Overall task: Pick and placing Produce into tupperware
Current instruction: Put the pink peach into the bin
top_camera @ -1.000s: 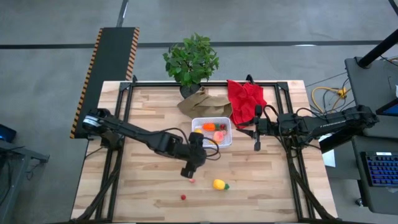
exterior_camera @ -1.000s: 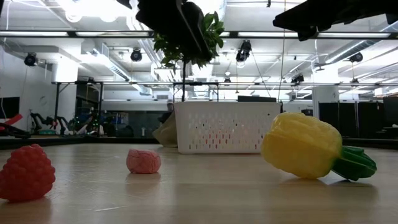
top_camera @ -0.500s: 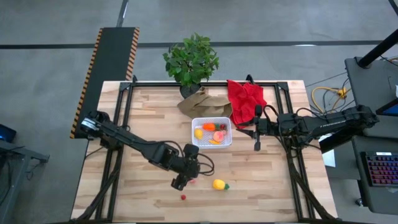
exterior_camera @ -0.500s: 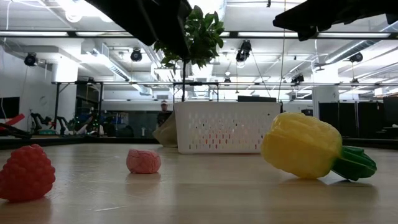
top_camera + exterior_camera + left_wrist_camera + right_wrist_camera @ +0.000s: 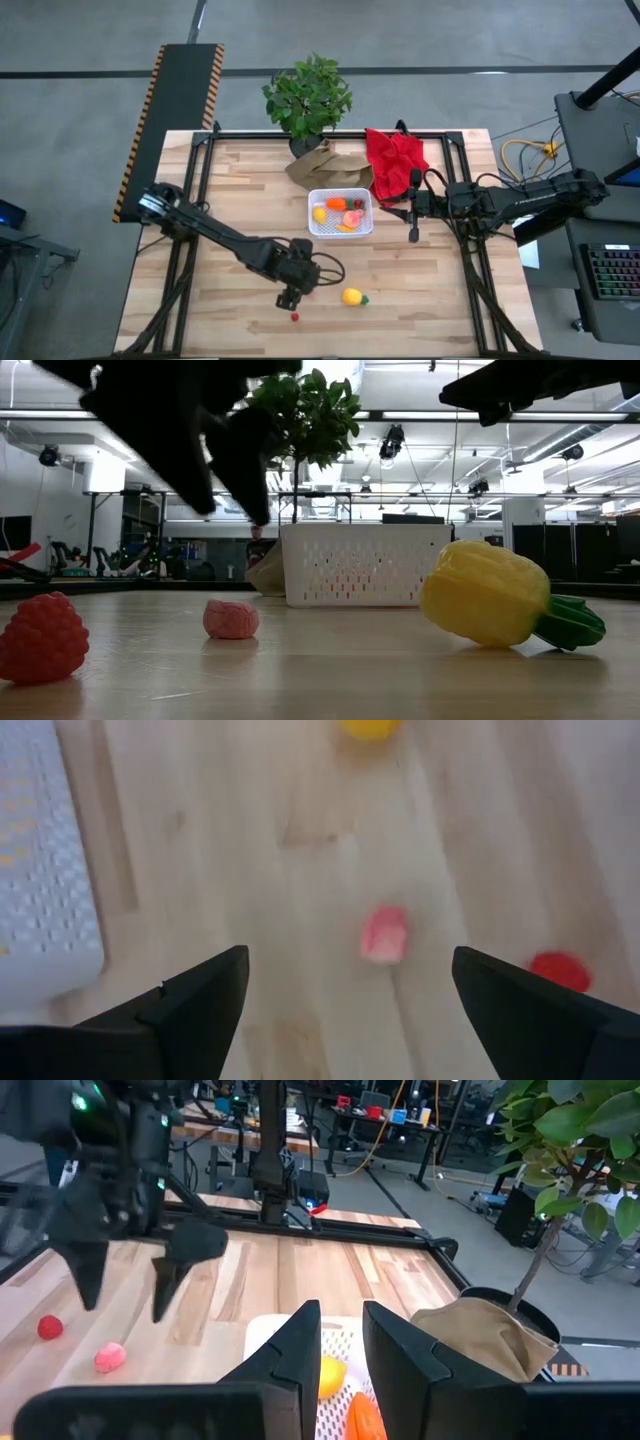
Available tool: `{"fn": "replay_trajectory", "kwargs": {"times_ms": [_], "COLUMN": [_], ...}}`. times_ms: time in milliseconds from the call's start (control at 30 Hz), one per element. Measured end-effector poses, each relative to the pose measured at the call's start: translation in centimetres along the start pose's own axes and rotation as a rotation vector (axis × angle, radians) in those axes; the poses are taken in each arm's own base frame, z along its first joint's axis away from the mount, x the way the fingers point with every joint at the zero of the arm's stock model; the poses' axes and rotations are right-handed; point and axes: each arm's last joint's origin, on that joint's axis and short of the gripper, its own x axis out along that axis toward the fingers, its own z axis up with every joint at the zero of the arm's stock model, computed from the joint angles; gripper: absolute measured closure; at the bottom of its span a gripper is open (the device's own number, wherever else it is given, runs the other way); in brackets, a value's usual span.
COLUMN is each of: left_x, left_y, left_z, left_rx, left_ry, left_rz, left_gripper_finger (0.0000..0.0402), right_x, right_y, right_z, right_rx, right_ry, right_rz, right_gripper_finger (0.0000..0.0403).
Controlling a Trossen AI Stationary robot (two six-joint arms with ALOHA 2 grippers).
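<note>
- High view: the tupperware (image 5: 341,212) sits mid-bench, just in front of the crumpled paper bag (image 5: 322,162), and holds a few yellow, orange and red pieces. The left gripper (image 5: 289,298) has swung away from the tupperware's front-left corner, where it was a second ago, and now hangs over the bare bench (image 5: 230,190) well in front of it. A red berry (image 5: 294,317) lies just beyond the gripper, and a yellow fruit with a green tip (image 5: 352,296) lies to the side, in front of the tupperware. The right gripper (image 5: 413,235) waits beside the tupperware's right edge, unmoved.
- Low view: the left arm's dark fingers (image 5: 240,480) have dropped into the picture, spread, and hang above and in front of the tupperware (image 5: 365,565). The pink piece (image 5: 231,618), the red berry (image 5: 40,637) and the yellow fruit (image 5: 488,593) all rest on the bench, untouched.
- Left wrist view: the left gripper's fingers (image 5: 195,995) stand wide apart and empty, with the pink piece (image 5: 384,934) lying between them on the wood. The red berry (image 5: 559,970) lies by the far finger, and the tupperware (image 5: 45,890) shows at one edge.
- Right wrist view: the right gripper's fingers (image 5: 400,1350) are nearly pressed together, holding nothing, and point over the tupperware (image 5: 262,1338) towards the left gripper (image 5: 130,1285).
- Judgement: the left arm is lining up on the pink piece, so three pieces of produce remain to be moved.
</note>
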Motion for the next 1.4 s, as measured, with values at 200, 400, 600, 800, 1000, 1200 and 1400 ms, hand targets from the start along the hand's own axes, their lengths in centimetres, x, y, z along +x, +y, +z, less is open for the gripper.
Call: {"fn": "replay_trajectory", "kwargs": {"times_ms": [200, 400, 600, 800, 1000, 1200, 1400], "left_x": [1.6, 2.4, 2.4, 3.8, 5.5, 6.4, 6.9], "left_y": [-0.1, -0.3, -0.4, -0.6, -1.0, -1.1, -1.1], "left_z": [-0.7, -0.5, -0.1, -0.3, -0.8, -1.0, -1.1], "left_rx": [0.005, -0.056, -0.184, -0.259, -0.25, -0.249, -0.281], "left_ry": [0.058, 0.048, 0.001, 0.023, 0.079, 0.093, 0.107], "left_rz": [0.002, -0.01, -0.019, -0.016, -0.043, -0.045, -0.047], "left_gripper_finger": [0.0069, 0.0069, 0.0069, 0.0069, 0.0069, 0.0069, 0.0069], "right_x": [0.0, 0.0, 0.0, 0.0, 0.0, 0.0, 0.0], "right_y": [0.0, 0.0, 0.0, 0.0, 0.0, 0.0, 0.0], "right_z": [0.0, 0.0, 0.0, 0.0, 0.1, 0.1, 0.1], "right_rx": [-0.001, -0.004, -0.028, -0.032, -0.04, -0.054, -0.054], "right_ry": [-0.001, -0.001, -0.003, -0.005, -0.006, -0.008, -0.007], "right_rz": [0.0, 0.0, -0.001, -0.001, -0.001, -0.001, -0.001], "right_gripper_finger": [0.0332, 0.0332, 0.0333, 0.0333, 0.0333, 0.0333, 0.0333]}}
